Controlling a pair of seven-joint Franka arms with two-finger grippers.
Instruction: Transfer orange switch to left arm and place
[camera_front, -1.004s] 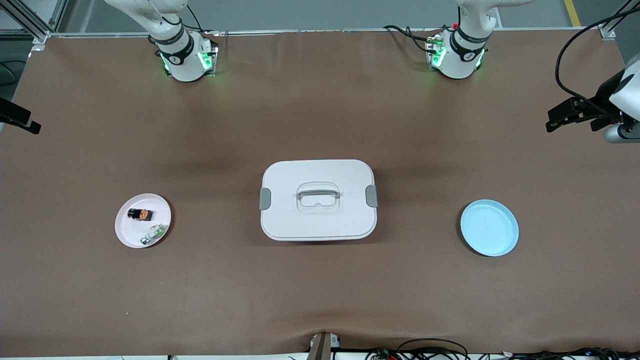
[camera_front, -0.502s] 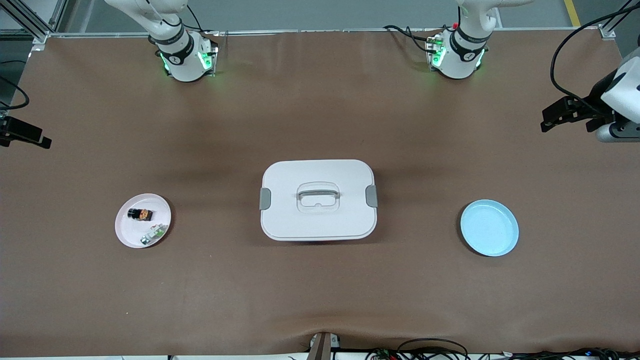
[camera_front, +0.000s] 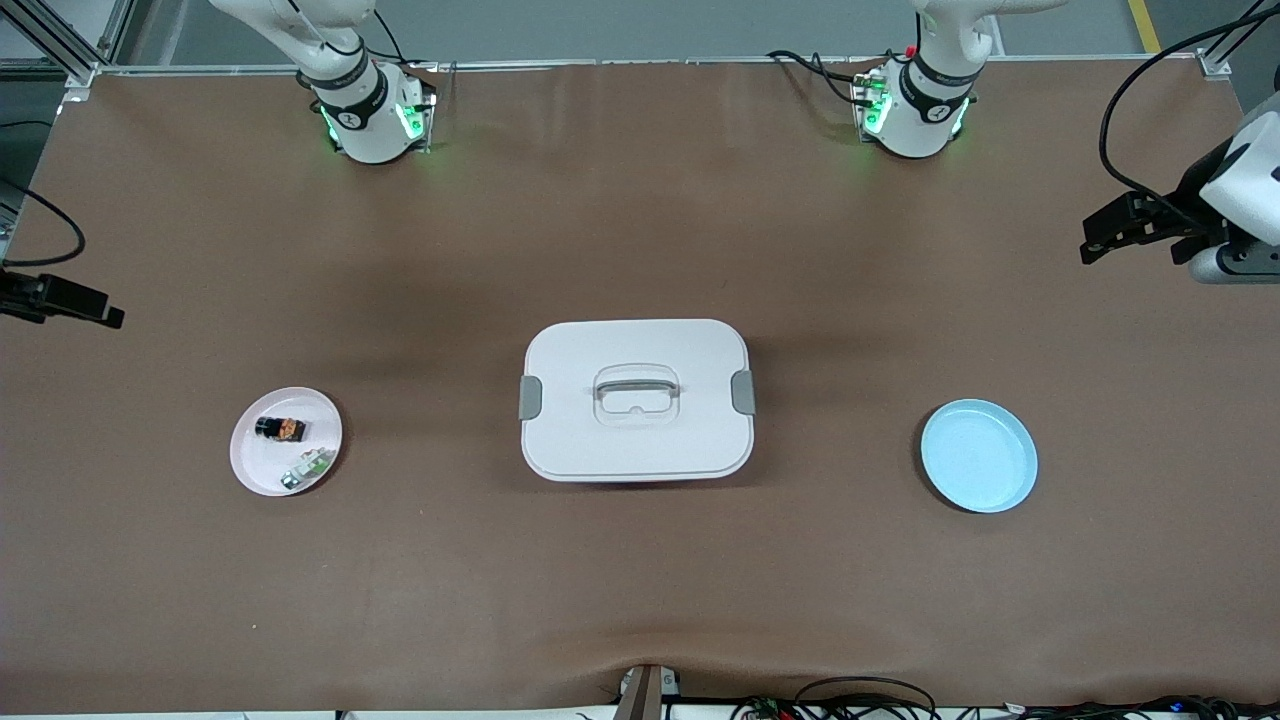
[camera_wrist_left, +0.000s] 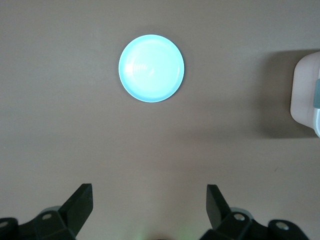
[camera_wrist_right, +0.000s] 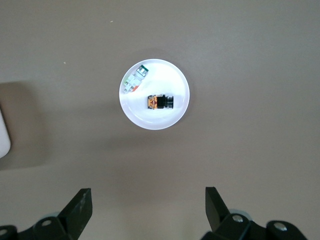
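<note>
The orange switch (camera_front: 281, 428) lies on its side on a small white plate (camera_front: 255, 465) toward the right arm's end of the table. It also shows in the right wrist view (camera_wrist_right: 160, 102), on the plate (camera_wrist_right: 175, 115). The white box (camera_front: 636, 400) stands mid-table between the two plates. My right gripper (camera_front: 100, 312) is open and empty, high over bare table at the right arm's end; the right wrist view (camera_wrist_right: 148, 200) shows its fingers wide apart. My left gripper (camera_front: 1095, 235) is open and empty over bare table at the left arm's end, as the left wrist view (camera_wrist_left: 149, 200) shows.
A small white-and-green part (camera_front: 308, 468) lies on the same white plate beside the switch. An empty light-blue plate (camera_front: 978, 455) sits toward the left arm's end and shows in the left wrist view (camera_wrist_left: 151, 68). A corner of the box (camera_wrist_left: 306, 95) shows there too.
My right gripper has moved in over the table from the edge, lower in the front view. My left gripper has shifted slightly inward. Nothing on the table has moved.
</note>
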